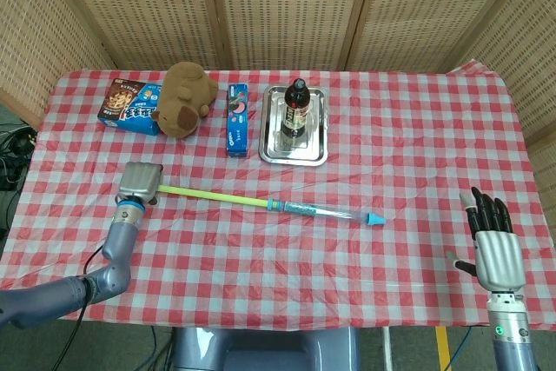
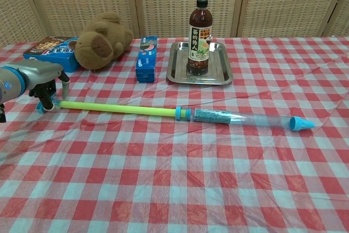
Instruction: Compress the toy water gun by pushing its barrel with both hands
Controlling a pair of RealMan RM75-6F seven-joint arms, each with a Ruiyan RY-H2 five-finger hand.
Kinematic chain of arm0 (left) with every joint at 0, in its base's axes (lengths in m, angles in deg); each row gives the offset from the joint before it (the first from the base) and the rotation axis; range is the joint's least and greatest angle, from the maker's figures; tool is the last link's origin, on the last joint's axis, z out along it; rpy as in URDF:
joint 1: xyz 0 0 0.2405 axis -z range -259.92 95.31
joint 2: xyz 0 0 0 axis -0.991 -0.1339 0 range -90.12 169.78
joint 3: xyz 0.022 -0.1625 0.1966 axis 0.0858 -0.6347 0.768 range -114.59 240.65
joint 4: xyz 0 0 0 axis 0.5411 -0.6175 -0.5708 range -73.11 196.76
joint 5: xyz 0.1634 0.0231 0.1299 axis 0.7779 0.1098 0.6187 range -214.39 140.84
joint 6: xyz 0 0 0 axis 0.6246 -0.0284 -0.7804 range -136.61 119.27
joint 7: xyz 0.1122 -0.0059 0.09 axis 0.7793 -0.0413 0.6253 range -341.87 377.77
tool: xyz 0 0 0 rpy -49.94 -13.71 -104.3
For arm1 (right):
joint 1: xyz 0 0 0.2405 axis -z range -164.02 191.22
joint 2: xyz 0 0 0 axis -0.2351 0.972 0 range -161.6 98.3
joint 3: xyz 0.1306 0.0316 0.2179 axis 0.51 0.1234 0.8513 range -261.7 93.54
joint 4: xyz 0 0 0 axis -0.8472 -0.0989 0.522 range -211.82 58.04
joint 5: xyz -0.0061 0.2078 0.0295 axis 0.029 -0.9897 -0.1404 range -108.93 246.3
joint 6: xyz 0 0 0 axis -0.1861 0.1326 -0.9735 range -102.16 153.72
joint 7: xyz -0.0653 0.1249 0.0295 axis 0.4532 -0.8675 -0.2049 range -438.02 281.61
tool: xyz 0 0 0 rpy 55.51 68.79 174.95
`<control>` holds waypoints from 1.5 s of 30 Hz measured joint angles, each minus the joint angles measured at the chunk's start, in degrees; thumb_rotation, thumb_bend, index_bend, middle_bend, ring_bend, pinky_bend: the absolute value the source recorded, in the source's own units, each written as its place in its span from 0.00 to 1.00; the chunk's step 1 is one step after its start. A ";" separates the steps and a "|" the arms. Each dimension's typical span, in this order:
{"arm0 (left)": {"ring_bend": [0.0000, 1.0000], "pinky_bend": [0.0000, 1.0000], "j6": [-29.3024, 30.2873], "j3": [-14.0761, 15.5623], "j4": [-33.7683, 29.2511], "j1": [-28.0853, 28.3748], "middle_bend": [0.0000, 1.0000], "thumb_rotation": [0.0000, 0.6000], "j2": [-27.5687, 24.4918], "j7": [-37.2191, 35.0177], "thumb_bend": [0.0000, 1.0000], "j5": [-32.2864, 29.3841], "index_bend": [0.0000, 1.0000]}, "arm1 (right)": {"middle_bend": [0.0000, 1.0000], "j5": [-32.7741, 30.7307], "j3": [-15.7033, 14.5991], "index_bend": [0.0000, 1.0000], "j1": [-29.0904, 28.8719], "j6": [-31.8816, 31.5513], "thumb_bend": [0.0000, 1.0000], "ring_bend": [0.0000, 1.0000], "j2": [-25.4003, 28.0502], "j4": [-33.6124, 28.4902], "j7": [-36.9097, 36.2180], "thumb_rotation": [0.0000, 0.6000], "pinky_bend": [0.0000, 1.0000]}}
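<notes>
Bright even light, soft shadows, pics sharp, no glare
</notes>
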 measured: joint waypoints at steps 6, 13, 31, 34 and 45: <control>0.70 0.58 -0.24 0.22 1.34 0.27 0.83 1.00 0.89 0.22 0.29 -0.64 0.45 | 0.00 0.10 -0.14 0.00 0.06 -0.01 0.00 0.00 0.17 -0.30 -0.13 1.00 0.00; 0.70 0.58 -0.32 0.14 2.64 0.72 0.83 1.00 1.83 0.09 0.30 -0.43 0.47 | 0.00 0.03 -0.19 0.00 0.07 0.10 0.00 0.00 0.26 -0.43 -0.32 1.00 0.00; 0.70 0.58 -2.04 0.45 6.17 1.49 0.83 1.00 4.42 1.00 0.58 -1.62 0.63 | 0.00 0.19 -0.46 0.00 0.06 0.29 0.00 0.00 0.27 -0.38 -0.77 1.00 0.00; 0.70 0.58 -1.61 0.30 5.64 1.30 0.83 1.00 4.21 0.21 0.64 -0.70 0.67 | 0.00 0.24 -0.43 0.00 0.07 0.20 0.00 0.00 0.28 -0.38 -0.86 1.00 0.00; 0.71 0.58 3.52 -1.15 -5.84 -0.56 0.83 1.00 -2.40 -2.33 0.65 2.04 0.68 | 0.00 0.89 -0.77 0.00 0.19 -0.06 0.00 0.00 0.61 -1.06 -1.13 1.00 0.00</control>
